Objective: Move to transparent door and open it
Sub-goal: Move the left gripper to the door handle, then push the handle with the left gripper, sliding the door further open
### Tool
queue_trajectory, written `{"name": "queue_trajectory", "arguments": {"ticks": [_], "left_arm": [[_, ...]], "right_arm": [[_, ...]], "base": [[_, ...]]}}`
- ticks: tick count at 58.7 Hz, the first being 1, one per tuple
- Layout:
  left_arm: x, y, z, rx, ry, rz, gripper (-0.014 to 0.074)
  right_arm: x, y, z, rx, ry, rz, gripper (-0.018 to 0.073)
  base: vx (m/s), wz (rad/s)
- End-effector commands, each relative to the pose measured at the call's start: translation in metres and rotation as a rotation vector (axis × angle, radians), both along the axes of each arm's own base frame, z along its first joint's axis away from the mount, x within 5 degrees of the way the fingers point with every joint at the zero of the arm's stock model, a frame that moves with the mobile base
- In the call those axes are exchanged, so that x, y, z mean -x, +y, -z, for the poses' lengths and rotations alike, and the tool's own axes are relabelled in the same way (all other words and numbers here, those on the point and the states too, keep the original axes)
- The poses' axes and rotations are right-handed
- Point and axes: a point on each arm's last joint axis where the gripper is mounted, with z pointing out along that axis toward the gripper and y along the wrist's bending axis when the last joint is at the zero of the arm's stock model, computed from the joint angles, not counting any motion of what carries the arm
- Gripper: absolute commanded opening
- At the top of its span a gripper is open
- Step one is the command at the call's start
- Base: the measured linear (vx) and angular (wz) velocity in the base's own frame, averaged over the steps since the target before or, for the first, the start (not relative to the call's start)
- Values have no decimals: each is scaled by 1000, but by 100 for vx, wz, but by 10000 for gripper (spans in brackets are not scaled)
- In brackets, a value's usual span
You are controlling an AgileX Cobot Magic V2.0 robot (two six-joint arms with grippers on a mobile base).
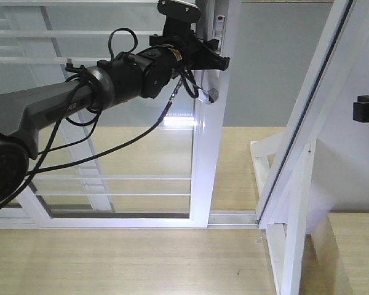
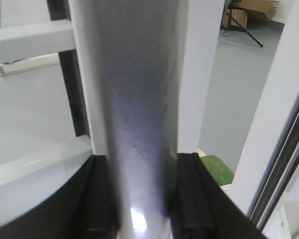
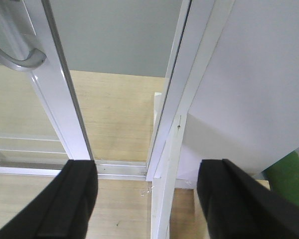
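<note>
The black left gripper (image 1: pixel 215 60) squeezes the curved grey handle (image 2: pixel 139 99) of the white-framed glass door (image 1: pixel 207 160) between its jaws. The black right gripper (image 3: pixel 147 181) is wide open, empty.

the left arm (image 1: pixel 55 107) is a grey tapered link with dark lettering on its side, and there's a fat black round joint at the lower left edge of the front view. the wrist end is glossy black, with thin black cables (image 1: pixel 130 142) looping around it. left gripper (image 1: pixel 210 58) is black too. right gripper (image 3: pixel 147 169) has two chunky, squared-off matte black fingers (image 3: pixel 70 199)
</note>
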Motion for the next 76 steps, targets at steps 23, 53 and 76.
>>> {"name": "queue_trajectory", "arguments": {"ticks": [23, 53, 76], "left_arm": [[-19, 71, -69, 170, 4, -166, -6], [-17, 111, -87, -29, 45, -204, -6], [-10, 173, -125, -41, 70, -324, -3]], "right_arm": [[-1, 0, -16, 8, -107, -18, 490], [-1, 0, -16, 8, -106, -18, 405], [-2, 0, -16, 8, -107, -18, 399]], "base": [[0, 0], [0, 0], [0, 0]]}}
